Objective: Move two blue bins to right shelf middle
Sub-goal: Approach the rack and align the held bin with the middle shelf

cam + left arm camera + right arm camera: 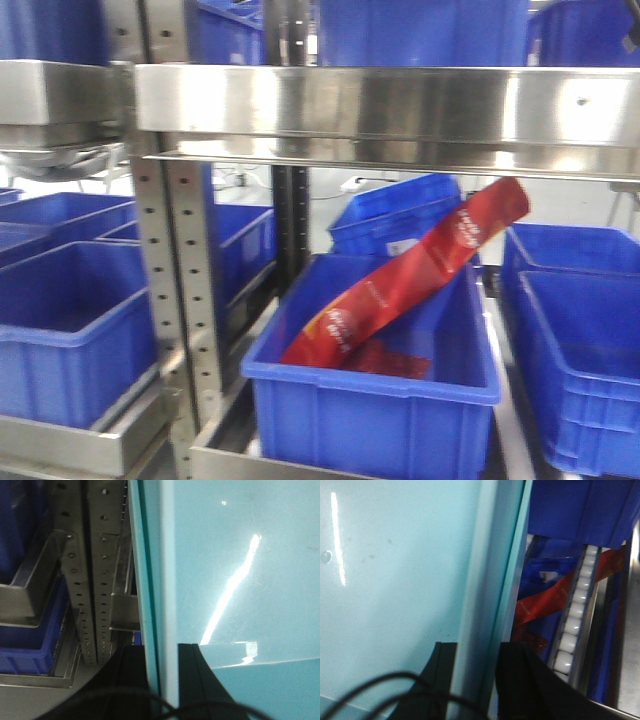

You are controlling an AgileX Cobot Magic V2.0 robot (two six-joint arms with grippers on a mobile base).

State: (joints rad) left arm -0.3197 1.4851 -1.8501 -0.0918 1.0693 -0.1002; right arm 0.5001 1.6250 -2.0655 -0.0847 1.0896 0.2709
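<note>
Right now you are mid-carry: left gripper (162, 680) and right gripper (472, 680) each clamp a wall of the pale light-blue smooth plastic bin (240, 570), held before the steel shelving (380, 105); next, line it up with the middle shelf.

A long red packet (415, 275) leans tilted in a dark blue bin (375, 405) on the lower shelf; more dark blue bins (70, 330) sit on either side. A perforated steel upright (180, 280) stands between them; a white roller track (575, 620) runs beside the packet.

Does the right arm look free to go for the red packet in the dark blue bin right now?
Probably not. The right gripper is clamped on the rim of the pale blue bin, so it is occupied; the red packet lies beyond that rim, past the roller rail.
</note>
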